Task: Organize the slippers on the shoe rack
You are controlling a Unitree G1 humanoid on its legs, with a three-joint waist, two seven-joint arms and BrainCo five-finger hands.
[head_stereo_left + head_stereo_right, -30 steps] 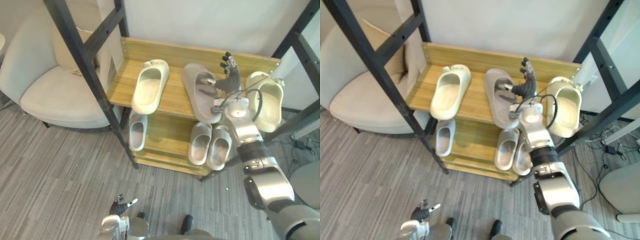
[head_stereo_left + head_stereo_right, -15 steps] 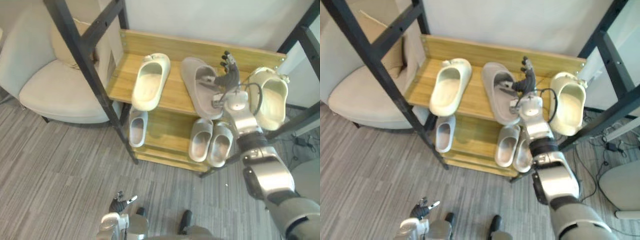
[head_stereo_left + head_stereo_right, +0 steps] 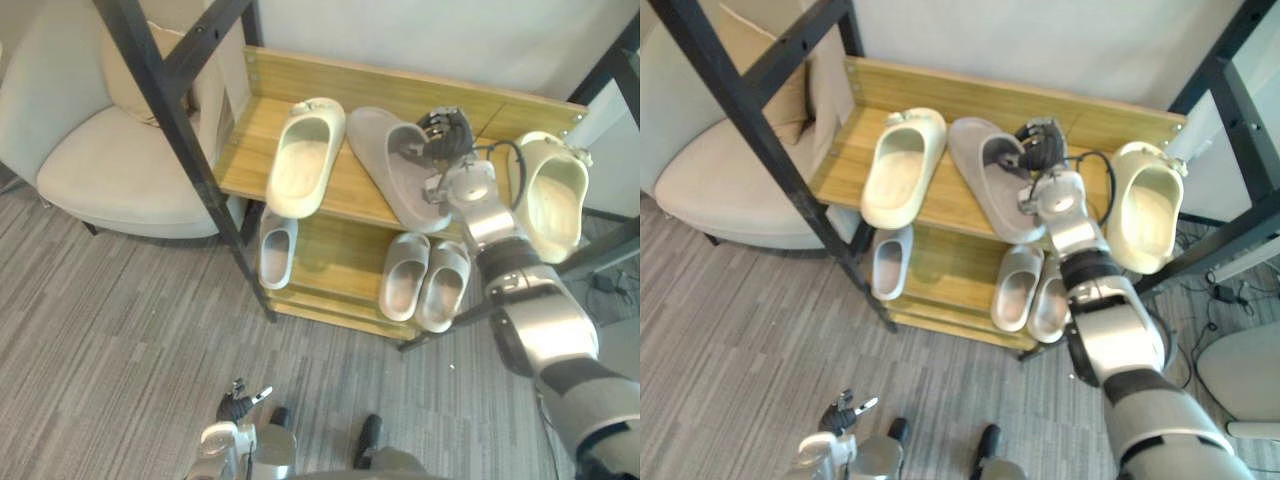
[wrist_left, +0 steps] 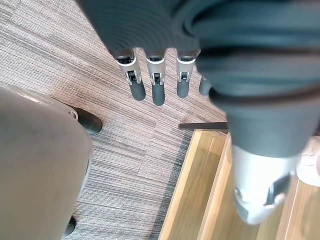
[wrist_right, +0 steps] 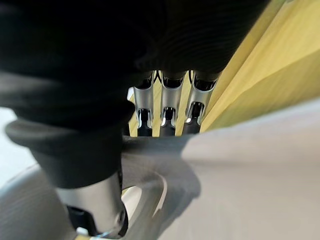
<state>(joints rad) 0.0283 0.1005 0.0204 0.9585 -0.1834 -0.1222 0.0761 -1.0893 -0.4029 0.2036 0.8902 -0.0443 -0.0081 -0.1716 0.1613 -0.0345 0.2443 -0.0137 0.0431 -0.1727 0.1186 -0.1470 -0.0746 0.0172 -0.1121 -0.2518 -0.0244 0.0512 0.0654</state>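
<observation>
My right robot hand [image 3: 447, 133], upper centre-right of the frame, is clenched round the strap of the grey slipper [image 3: 385, 165], which lies on the top shelf of the shoe rack [image 3: 243, 165] beside a cream slipper [image 3: 303, 158]. My left robot hand [image 3: 238, 406] hangs at the bottom edge, fingers straight and released.

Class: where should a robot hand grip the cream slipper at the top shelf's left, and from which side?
The cream slipper: probably heel rim, from the front; it lies sole down, open heel nearest the robot, covered toe farthest.

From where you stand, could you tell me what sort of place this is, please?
Likely a home hallway or lounge: a wooden shoe rack holding slippers, a cream armchair and grey carpet.
</observation>
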